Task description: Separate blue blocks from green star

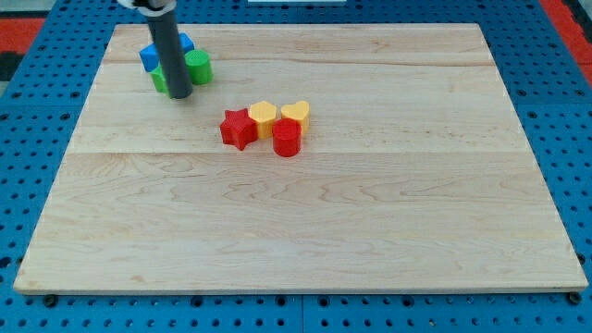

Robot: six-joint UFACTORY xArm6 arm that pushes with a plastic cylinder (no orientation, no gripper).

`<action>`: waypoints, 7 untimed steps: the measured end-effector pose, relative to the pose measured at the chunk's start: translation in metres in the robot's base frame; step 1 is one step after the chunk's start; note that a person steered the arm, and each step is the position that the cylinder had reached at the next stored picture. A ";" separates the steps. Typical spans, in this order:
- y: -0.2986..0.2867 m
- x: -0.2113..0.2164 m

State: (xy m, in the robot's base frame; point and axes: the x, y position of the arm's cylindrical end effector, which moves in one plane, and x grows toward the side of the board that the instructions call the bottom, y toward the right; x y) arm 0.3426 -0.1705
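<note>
My dark rod comes down at the view's upper left, and my tip (180, 95) rests on the board just below a tight cluster of blue and green blocks. A blue block (147, 55) shows left of the rod and another blue block (186, 43) peeks out right of it. A green block (198, 67), shape unclear, sits right of the rod. Another green piece (159, 80) shows at the rod's left, touching the blue block. The rod hides the middle of the cluster.
A red star (238, 128), a yellow block (263, 117), a yellow heart (295, 114) and a red cylinder (287, 139) sit bunched near the board's middle. The wooden board (370, 231) lies on a blue pegboard surface.
</note>
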 end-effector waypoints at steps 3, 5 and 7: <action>-0.068 -0.007; -0.103 -0.043; -0.064 -0.067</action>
State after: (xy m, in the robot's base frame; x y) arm 0.2753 -0.2349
